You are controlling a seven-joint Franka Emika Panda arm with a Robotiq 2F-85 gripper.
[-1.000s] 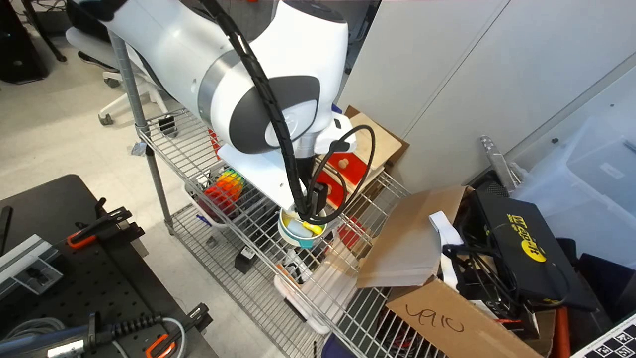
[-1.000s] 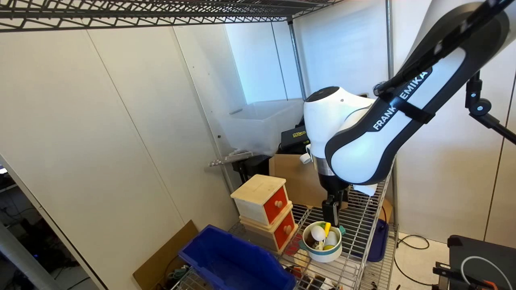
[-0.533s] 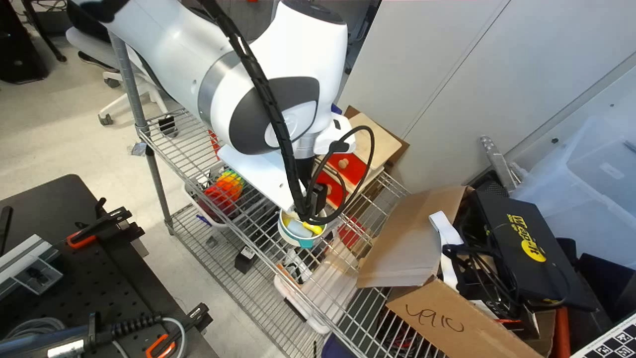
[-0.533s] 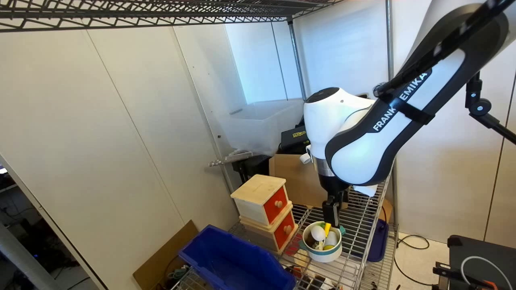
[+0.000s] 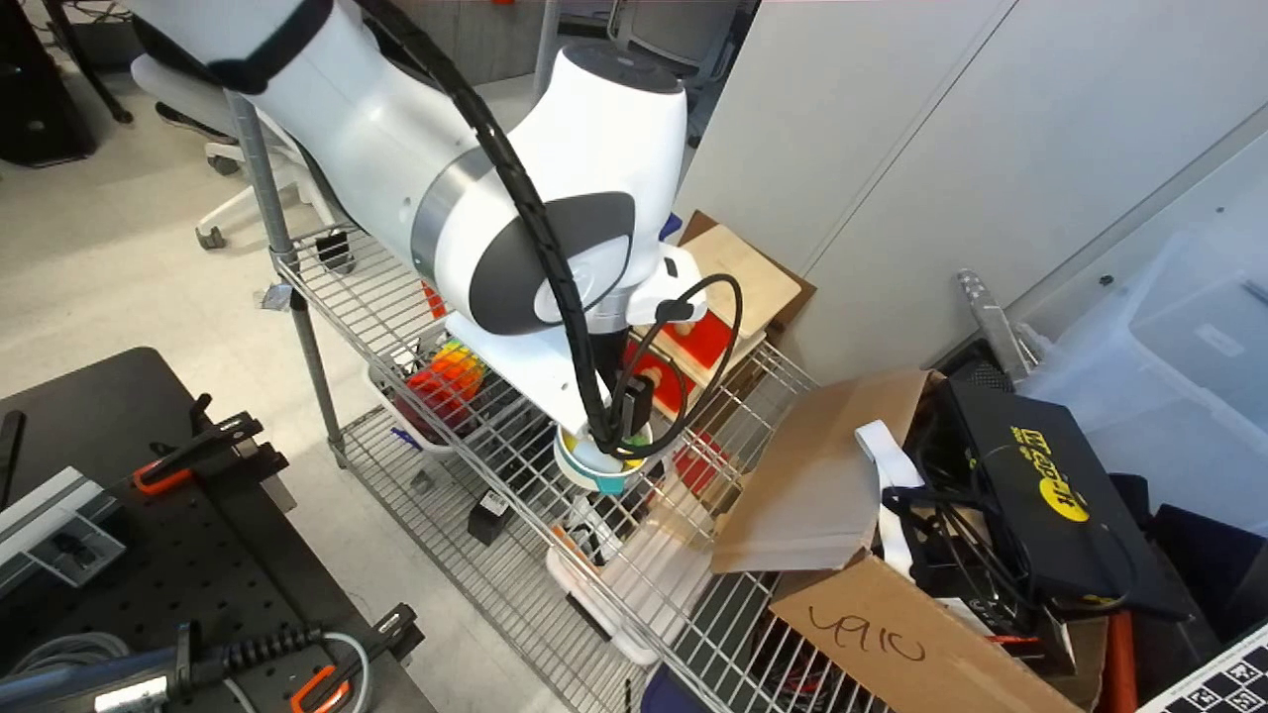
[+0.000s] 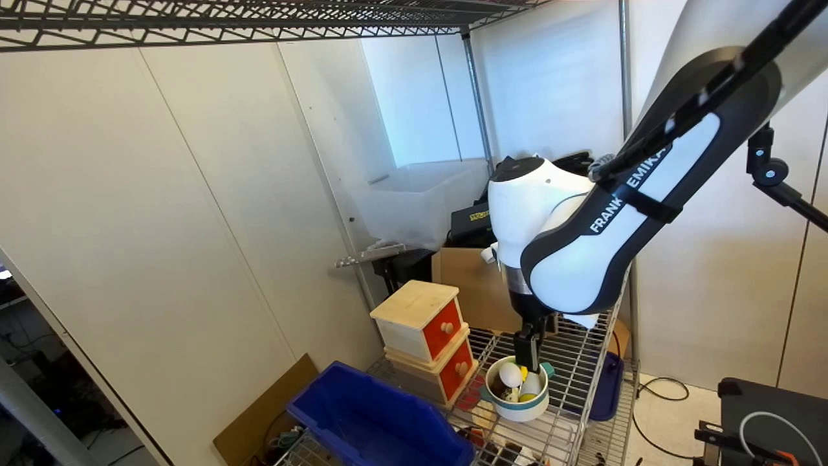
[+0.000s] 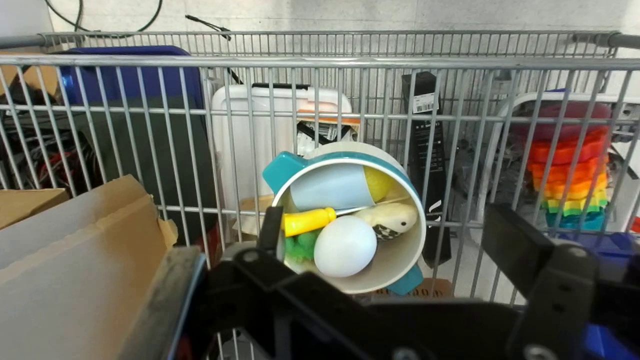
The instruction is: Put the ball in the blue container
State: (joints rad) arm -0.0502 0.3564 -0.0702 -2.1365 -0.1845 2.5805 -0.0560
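- Ball (image 7: 345,246) — presumably the white, egg-like one — lies in the pot (image 7: 395,256), toward six o'clock in the wrist view.
- Probably light, stiff-shelled, slick; it may squirt free if pinched off-centre.
- Best hold: its widest part, nine to three o'clock, minding the yellow handle (image 7: 311,222) at ten.
- Claw (image 7: 385,220) stands wide, holding nothing.
- Blue container (image 6: 375,427): near nine o'clock from the pot in an exterior view.

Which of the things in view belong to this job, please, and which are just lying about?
Part of the job:
blue container
open gripper
white egg-shaped object, perhaps the ball (I can't be sure)

Just lying about:
pot holding that object
yellow rod-shaped piece in the pot
stacked wooden boxes with red fronts
cardboard box
rainbow-coloured piece
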